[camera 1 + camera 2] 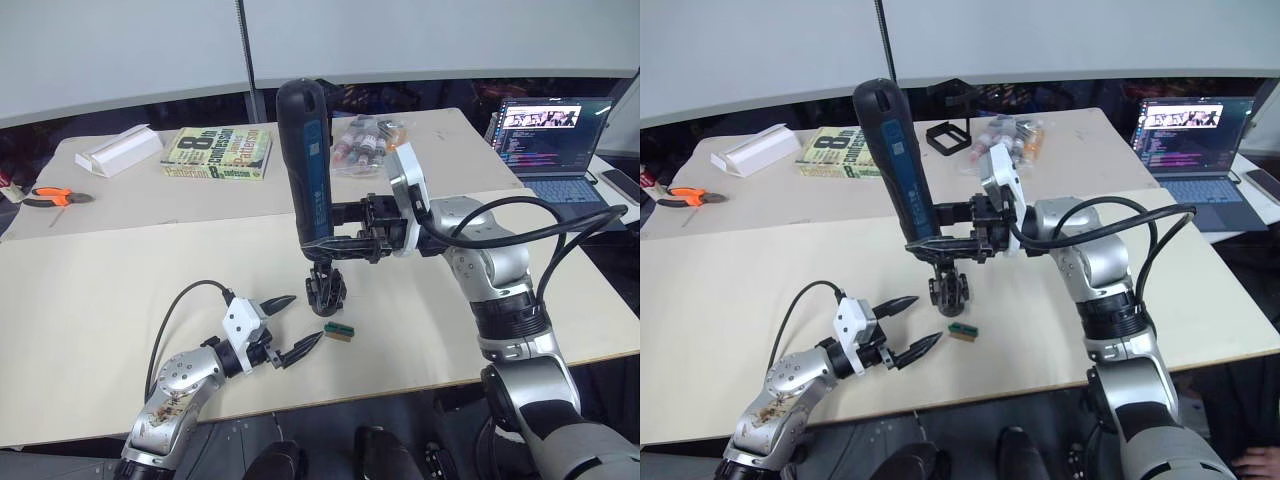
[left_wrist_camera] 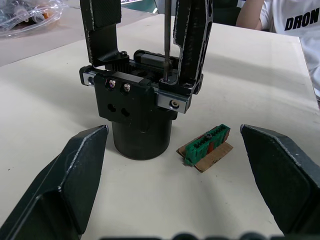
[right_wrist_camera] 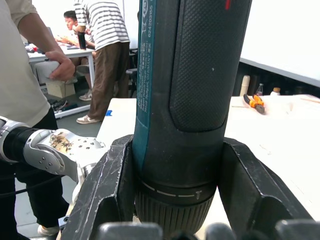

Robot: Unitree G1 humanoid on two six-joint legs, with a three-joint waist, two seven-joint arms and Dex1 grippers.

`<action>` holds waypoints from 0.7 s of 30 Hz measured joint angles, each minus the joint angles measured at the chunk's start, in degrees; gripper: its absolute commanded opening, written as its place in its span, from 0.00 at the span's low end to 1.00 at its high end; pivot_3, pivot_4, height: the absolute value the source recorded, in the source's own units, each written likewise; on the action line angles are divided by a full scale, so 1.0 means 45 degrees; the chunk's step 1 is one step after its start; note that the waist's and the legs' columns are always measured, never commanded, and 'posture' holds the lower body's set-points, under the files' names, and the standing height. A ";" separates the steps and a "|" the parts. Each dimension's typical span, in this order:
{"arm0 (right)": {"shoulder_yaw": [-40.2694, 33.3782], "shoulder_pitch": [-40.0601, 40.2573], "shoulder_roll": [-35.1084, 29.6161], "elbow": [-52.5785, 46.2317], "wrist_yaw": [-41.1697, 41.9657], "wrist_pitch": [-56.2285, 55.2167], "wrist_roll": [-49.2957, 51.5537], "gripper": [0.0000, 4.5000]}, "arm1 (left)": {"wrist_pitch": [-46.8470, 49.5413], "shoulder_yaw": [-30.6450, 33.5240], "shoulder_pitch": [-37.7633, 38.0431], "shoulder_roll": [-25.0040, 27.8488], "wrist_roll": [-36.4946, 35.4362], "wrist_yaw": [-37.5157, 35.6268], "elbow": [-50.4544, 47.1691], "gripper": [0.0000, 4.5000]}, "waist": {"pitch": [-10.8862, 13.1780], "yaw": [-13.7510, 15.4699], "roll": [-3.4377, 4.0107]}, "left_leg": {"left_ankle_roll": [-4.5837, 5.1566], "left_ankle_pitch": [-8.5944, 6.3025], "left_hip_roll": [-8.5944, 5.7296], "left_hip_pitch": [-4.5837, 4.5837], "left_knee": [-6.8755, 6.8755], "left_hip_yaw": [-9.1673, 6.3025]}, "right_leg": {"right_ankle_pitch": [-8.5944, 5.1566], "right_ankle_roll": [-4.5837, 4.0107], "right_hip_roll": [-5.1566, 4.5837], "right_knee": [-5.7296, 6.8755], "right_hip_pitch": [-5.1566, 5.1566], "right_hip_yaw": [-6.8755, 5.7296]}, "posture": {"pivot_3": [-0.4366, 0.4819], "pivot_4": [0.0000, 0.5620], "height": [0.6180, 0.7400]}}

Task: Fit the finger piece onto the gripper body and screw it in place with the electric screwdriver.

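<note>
A small green-and-tan connector block (image 1: 338, 333) lies on the pale wooden table (image 1: 90, 290). Farther back sit a yellow-green paperback book (image 1: 217, 153), a white cardboard box (image 1: 119, 150), orange-handled pliers (image 1: 48, 197) and a clear bag of small bottles (image 1: 363, 136). An open laptop (image 1: 548, 140) stands at the right.

At frame centre the electric screwdriver (image 1: 305, 170) is standing over the gripper body (image 1: 326, 289), blocking approach from above; a green block (image 1: 338, 332) is lying just beside it. Bare counter (image 1: 100, 290) is stretching across the left.

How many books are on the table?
1. A book lies flat on the far table, between the white box and a bag of small bottles. None other shows.
</note>
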 measured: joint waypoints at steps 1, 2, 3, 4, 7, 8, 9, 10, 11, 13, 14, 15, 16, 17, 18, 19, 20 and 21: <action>0.0017 0.0020 0.0007 0.0000 -0.0005 0.0000 -0.0007 0.43 | 0.0000 0.0000 -0.0004 0.0000 0.0000 0.0004 0.0000 1.00 | 0.0000 -0.0002 0.0000 | 0.0000 0.0000 0.0000 0.0000 0.0000 0.0000 | 0.0000 0.0000 0.0000 0.0000 0.0000 0.0000 | 0.48 0.27 1.00; 0.0026 0.0028 0.0013 0.0000 -0.0016 -0.0014 -0.0009 0.43 | 0.0000 0.0000 -0.0005 0.0000 0.0000 0.0007 0.0000 1.00 | 0.0000 -0.0002 0.0000 | 0.0000 0.0000 0.0000 0.0000 0.0000 0.0000 | 0.0000 0.0000 0.0000 -0.0001 0.0000 0.0000 | 0.48 0.27 1.00; 0.0026 0.0031 0.0013 0.0000 -0.0031 -0.0030 -0.0013 0.43 | 0.0000 0.0000 -0.0005 0.0000 0.0000 0.0010 0.0000 1.00 | 0.0000 -0.0002 0.0000 | 0.0000 0.0000 0.0000 0.0000 0.0000 0.0000 | 0.0000 0.0000 0.0000 0.0000 0.0000 0.0000 | 0.48 0.27 1.00; 0.0026 0.0033 0.0013 0.0000 -0.0043 -0.0052 -0.0017 0.43 | 0.0001 -0.0002 -0.0005 0.0000 0.0000 0.0013 0.0000 1.00 | 0.0000 -0.0002 0.0000 | 0.0000 0.0000 0.0000 0.0000 0.0000 0.0000 | 0.0000 0.0000 0.0001 -0.0001 -0.0001 -0.0001 | 0.48 0.27 1.00; 0.0033 0.0044 0.0013 0.0000 -0.0041 -0.0126 -0.0036 0.43 | 0.0001 -0.0002 -0.0005 0.0000 0.0000 0.0017 0.0000 1.00 | 0.0000 -0.0002 0.0000 | 0.0000 0.0000 0.0000 0.0000 0.0000 0.0000 | 0.0000 0.0000 0.0000 -0.0001 0.0000 -0.0001 | 0.48 0.27 1.00; 0.0037 0.0049 0.0013 0.0000 -0.0024 -0.0170 -0.0049 0.43 | 0.0001 -0.0002 -0.0005 0.0000 0.0000 0.0018 0.0000 1.00 | 0.0000 -0.0002 0.0000 | 0.0000 0.0000 0.0000 0.0000 0.0000 0.0000 | 0.0000 0.0000 0.0000 -0.0001 0.0000 -0.0001 | 0.48 0.27 1.00; 0.0041 0.0053 0.0013 0.0000 0.0000 -0.0200 -0.0059 0.43 | 0.0001 -0.0002 -0.0006 0.0000 0.0000 0.0020 0.0000 1.00 | 0.0000 -0.0002 0.0000 | 0.0000 0.0000 0.0000 0.0000 0.0000 0.0000 | 0.0000 0.0000 0.0000 -0.0001 0.0000 -0.0001 | 0.48 0.27 1.00; 0.0043 0.0054 0.0012 0.0000 0.0016 -0.0224 -0.0071 0.43 | 0.0001 -0.0002 -0.0007 0.0000 0.0000 0.0020 0.0000 1.00 | 0.0000 -0.0002 0.0000 | 0.0000 0.0000 0.0000 0.0001 0.0000 0.0000 | 0.0000 0.0000 0.0000 0.0000 0.0000 -0.0001 | 0.48 0.27 1.00; 0.0044 0.0056 0.0012 0.0000 0.0027 -0.0256 -0.0089 0.43 | 0.0001 -0.0003 -0.0012 -0.0001 0.0000 0.0023 0.0000 1.00 | 0.0000 -0.0002 0.0000 | 0.0000 0.0000 0.0000 0.0000 0.0000 0.0000 | 0.0000 0.0000 0.0000 0.0000 0.0000 -0.0001 | 0.48 0.27 1.00; 0.0046 0.0057 0.0012 0.0000 0.0034 -0.0273 -0.0102 0.43 | 0.0001 -0.0004 -0.0071 -0.0015 0.0002 0.0029 0.0003 1.00 | 0.0000 0.0002 0.0000 | 0.0000 0.0000 0.0000 0.0000 0.0001 0.0000 | 0.0000 0.0000 0.0000 0.0000 0.0000 -0.0001 | 0.48 0.27 1.00; 0.0049 0.0057 0.0012 0.0000 0.0035 -0.0280 -0.0109 0.43 | 0.0001 -0.0007 -0.0125 -0.0033 0.0006 0.0041 0.0016 1.00 | 0.0000 0.0005 0.0000 | 0.0000 0.0000 0.0000 0.0001 0.0001 0.0001 | 0.0000 0.0000 0.0000 0.0000 0.0001 -0.0001 | 0.48 0.27 1.00; 0.0051 0.0057 0.0012 0.0000 0.0036 -0.0283 -0.0112 0.43 | 0.0000 -0.0012 -0.0200 -0.0060 0.0040 0.0060 0.0076 1.00 | 0.0000 0.0005 0.0000 | 0.0000 0.0000 0.0000 0.0001 0.0001 0.0000 | 0.0000 0.0000 0.0000 0.0000 0.0002 -0.0002 | 0.48 0.27 1.00; 0.0051 0.0057 0.0012 0.0000 0.0036 -0.0284 -0.0115 0.43 | 0.0000 -0.0023 -0.0306 -0.0093 0.0155 0.0096 0.0194 1.00 | 0.0000 0.0008 0.0000 | 0.0000 0.0000 0.0000 0.0001 0.0001 0.0000 | 0.0000 0.0000 0.0001 0.0000 0.0002 -0.0003 | 0.48 0.27 1.00; 0.0053 0.0057 0.0013 -0.0003 0.0037 -0.0285 -0.0117 0.43 | 0.0000 -0.0039 -0.0437 -0.0132 0.0251 0.0162 0.0409 1.00 | 0.0000 0.0007 0.0000 | 0.0000 0.0000 0.0000 0.0001 0.0001 0.0000 | 0.0000 0.0000 0.0001 0.0001 0.0002 -0.0004 | 0.48 0.27 1.00; 0.0053 0.0057 0.0011 -0.0005 0.0039 -0.0287 -0.0117 0.43 | 0.0000 -0.0055 -0.0555 -0.0176 0.0309 0.0220 0.0624 1.00 | 0.0000 0.0004 0.0000 | -0.0001 0.0000 0.0000 0.0002 0.0001 0.0000 | 0.0000 0.0000 0.0001 0.0001 0.0002 -0.0004 | 0.48 0.27 1.00; 0.0051 0.0058 0.0004 -0.0011 0.0041 -0.0287 -0.0116 0.43 | -0.0004 -0.0086 -0.0671 -0.0211 0.0428 0.0263 0.0820 1.00 | 0.0000 0.0003 0.0000 | -0.0001 0.0001 0.0000 0.0002 0.0001 0.0000 | 0.0000 0.0000 0.0001 0.0001 0.0002 -0.0004 | 0.48 0.27 1.00; 0.0052 0.0058 0.0005 -0.0018 0.0041 -0.0288 -0.0116 0.43 | -0.0009 -0.0147 -0.0823 -0.0234 0.0564 0.0289 0.1071 1.00 | 0.0000 0.0003 0.0000 | -0.0001 0.0001 0.0000 0.0002 0.0001 0.0000 | 0.0000 0.0000 0.0002 0.0000 0.0001 -0.0006 | 0.48 0.27 1.00; 0.0052 0.0058 0.0002 -0.0023 0.0043 -0.0287 -0.0117 0.43 | -0.0009 -0.0219 -0.0975 -0.0251 0.0721 0.0300 0.1317 1.00 | 0.0000 0.0004 0.0000 | -0.0001 0.0001 0.0000 0.0002 0.0002 0.0000 | 0.0000 0.0000 0.0002 0.0002 0.0002 -0.0007 | 0.48 0.27 1.00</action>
